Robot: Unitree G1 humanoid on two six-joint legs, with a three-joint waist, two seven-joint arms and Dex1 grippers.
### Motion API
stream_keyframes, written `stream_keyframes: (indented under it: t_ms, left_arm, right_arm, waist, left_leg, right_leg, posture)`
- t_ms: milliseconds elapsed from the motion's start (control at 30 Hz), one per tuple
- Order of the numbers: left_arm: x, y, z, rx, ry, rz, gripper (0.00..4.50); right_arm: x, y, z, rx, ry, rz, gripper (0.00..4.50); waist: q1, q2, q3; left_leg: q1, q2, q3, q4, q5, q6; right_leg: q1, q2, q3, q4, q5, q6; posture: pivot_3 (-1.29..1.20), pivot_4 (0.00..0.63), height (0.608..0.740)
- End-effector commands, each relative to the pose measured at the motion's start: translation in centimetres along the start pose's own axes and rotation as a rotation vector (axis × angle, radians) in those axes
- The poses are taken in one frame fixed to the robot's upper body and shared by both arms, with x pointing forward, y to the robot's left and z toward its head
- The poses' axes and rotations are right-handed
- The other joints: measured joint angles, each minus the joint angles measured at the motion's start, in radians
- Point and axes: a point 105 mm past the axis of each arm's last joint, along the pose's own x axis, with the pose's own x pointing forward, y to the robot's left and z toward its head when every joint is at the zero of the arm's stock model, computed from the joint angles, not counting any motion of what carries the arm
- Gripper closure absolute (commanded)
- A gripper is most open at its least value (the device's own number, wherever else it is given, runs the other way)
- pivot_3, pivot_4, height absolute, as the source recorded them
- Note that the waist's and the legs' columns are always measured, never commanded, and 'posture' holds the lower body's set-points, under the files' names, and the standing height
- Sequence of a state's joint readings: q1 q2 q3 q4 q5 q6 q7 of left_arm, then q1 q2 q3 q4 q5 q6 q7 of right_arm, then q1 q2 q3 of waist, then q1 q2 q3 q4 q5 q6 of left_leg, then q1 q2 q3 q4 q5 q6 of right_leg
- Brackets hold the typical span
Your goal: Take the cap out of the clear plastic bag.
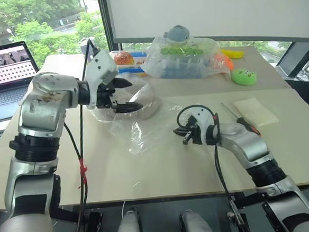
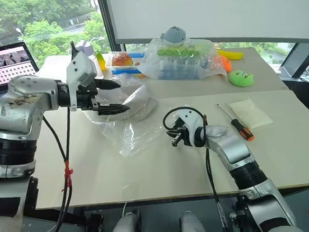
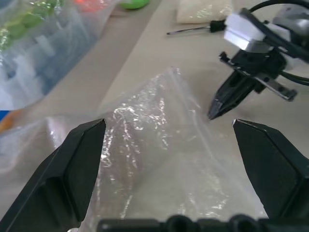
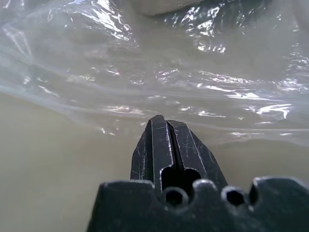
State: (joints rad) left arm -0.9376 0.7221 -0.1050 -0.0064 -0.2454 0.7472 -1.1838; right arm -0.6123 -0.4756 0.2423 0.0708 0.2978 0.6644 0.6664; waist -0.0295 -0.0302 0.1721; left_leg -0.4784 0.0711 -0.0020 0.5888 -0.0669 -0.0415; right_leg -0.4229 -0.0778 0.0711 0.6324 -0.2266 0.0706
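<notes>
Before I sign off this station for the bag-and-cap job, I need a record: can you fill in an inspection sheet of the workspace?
Surface: pale table, two boards butted together.
Job's things: cap lies inside the clear plastic bag, mid-table.
Clutter: bulging bag of toys, green plush, screwdriver, white pouch, food-like items at the far edge.
Grippers: left claw open, raised over the bag; right claw shut, tips at the bag's near edge, whether film is pinched cannot be told.
Cables: black cables along both arms.
Surroundings: open laptop, window with trees, white screen.
</notes>
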Motion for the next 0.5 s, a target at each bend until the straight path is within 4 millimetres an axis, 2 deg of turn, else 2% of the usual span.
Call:
stream_keyframes:
  t_ms: [33, 267, 500]
  left_arm:
    - [-1.2, -0.2, 2.2, 0.034, -0.048, 0.018, 0.00]
    - [-1.9, -1.3, 2.2, -0.007, -0.036, -0.033, 0.00]
    - [-2.6, -1.8, 1.6, -0.027, -0.007, -0.053, 0.00]
  right_arm:
    - [-0.1, 0.0, 1.8, -0.024, -0.073, 0.022, 4.47]
    - [0.7, 0.6, 0.6, -0.025, -0.032, 0.058, 4.47]
    - [0.2, 0.7, 0.0, -0.029, -0.014, 0.085, 4.47]
  waist:
    - [0.000, 0.000, 0.000]
    - [-0.001, 0.000, 0.000]
    - [-0.004, 0.000, 0.000]
  left_leg:
    - [0.000, 0.000, 0.000, 0.000, 0.000, 0.000]
    - [0.000, 0.000, 0.000, 0.000, 0.000, 0.000]
    - [0.000, 0.000, 0.000, 0.000, 0.000, 0.000]
  right_leg:
    - [0.000, 0.000, 0.000, 0.000, 0.000, 0.000]
    - [0.000, 0.000, 0.000, 0.000, 0.000, 0.000]
    - [0.000, 0.000, 0.000, 0.000, 0.000, 0.000]
  posture:
    - [0.00, 0.150, 0.740]
    - [0.00, 0.150, 0.740]
    - [0.00, 0.150, 0.740]
